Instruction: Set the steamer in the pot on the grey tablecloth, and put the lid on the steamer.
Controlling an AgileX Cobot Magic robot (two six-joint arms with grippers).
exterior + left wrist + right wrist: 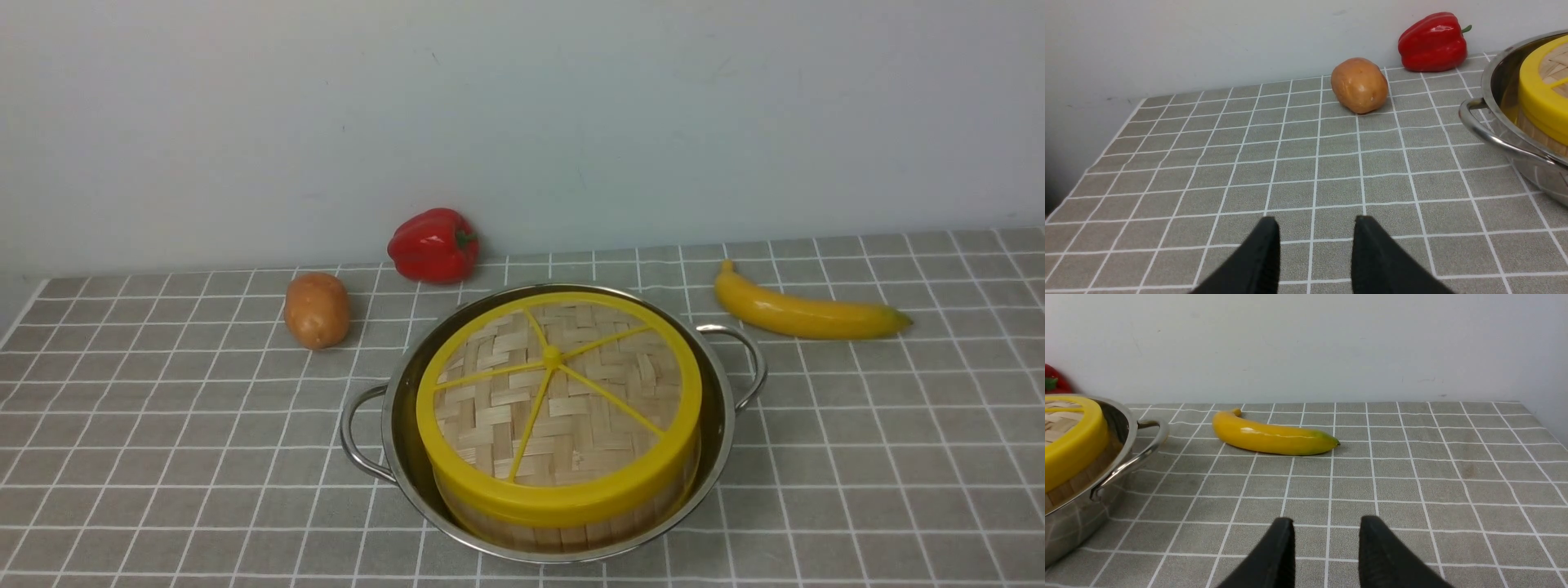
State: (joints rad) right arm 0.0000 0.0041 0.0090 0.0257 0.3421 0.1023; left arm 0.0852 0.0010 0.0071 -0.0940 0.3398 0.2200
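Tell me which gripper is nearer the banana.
Right. The right gripper faces the banana across open cloth; the left gripper is beyond the pot, near the potato.

One pot (718,408), steamer (571,531), lid (563,392), pepper (433,245), potato (317,309), banana (808,314)

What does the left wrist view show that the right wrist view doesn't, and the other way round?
Only the left wrist view shows the potato, the whole red pepper and the left gripper, open and empty over the grey tablecloth. Only the right wrist view shows the banana and the right gripper, also open and empty, with just a sliver of the pepper at its edge. Both share the pot, each seeing a different handle, with the steamer inside it and the lid on top.
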